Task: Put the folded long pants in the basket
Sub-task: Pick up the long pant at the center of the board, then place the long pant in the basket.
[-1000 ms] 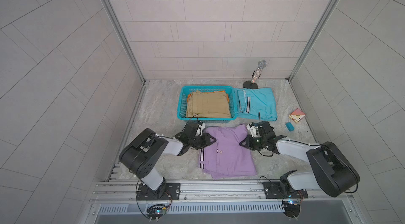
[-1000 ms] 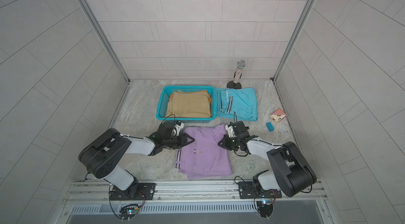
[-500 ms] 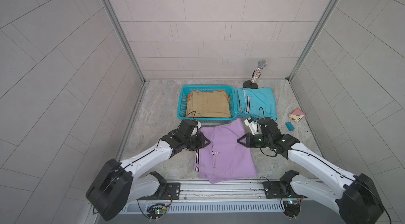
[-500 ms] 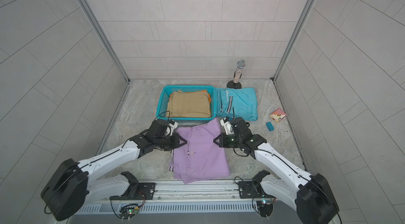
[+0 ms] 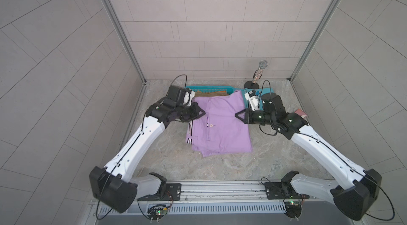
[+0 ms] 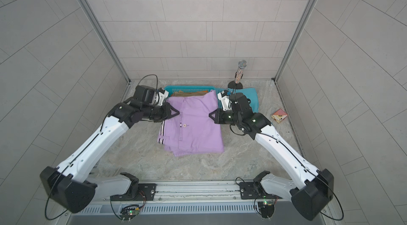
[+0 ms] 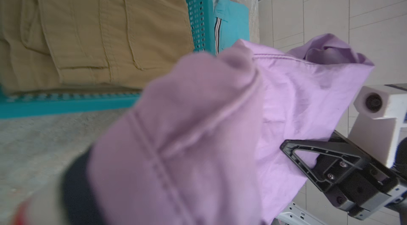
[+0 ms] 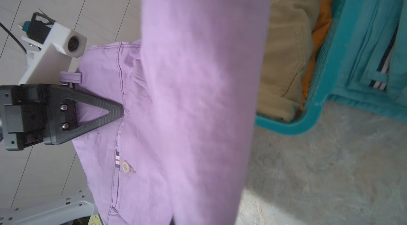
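A: Obs. Purple pants (image 5: 220, 129) are held up between the two arms. The left gripper (image 5: 204, 113) is closed down on one side edge, in its upper half. The right gripper (image 5: 236, 115) is closed on the opposite edge. Cloth is pinched in both, nothing else in either.

B: Where is the rest of it, relative to the fingers?

A: The top part spans between the two sets of fingertips, and the folded bulk hangs below them. I cannot tell whether the lowest fold is clear of the floor (image 5: 220, 164).

B: Basket?

A: The basket (image 5: 209, 86) is just beyond the fingertips, on the far side. Tan pants (image 7: 88, 25) lie in it on top of orange pants (image 8: 322, 12). Blue pants (image 8: 372, 25) lie outside, just beside the basket wall, beyond the right fingers.

B: Handling estimate?

A: Light, thin woven cloth, fully limp. It sags between the grips, and the layers at the lower corner look loose and ready to slide apart. I judge it neither fragile nor slippery against the ribbed fingers.

B: Best hold?

A: Both side edges, through all layers, near the top, as it is gripped now. A one-sided pinch would likely let the fold open. Fingers kept well apart for mild tension should hold it flat over the basket.
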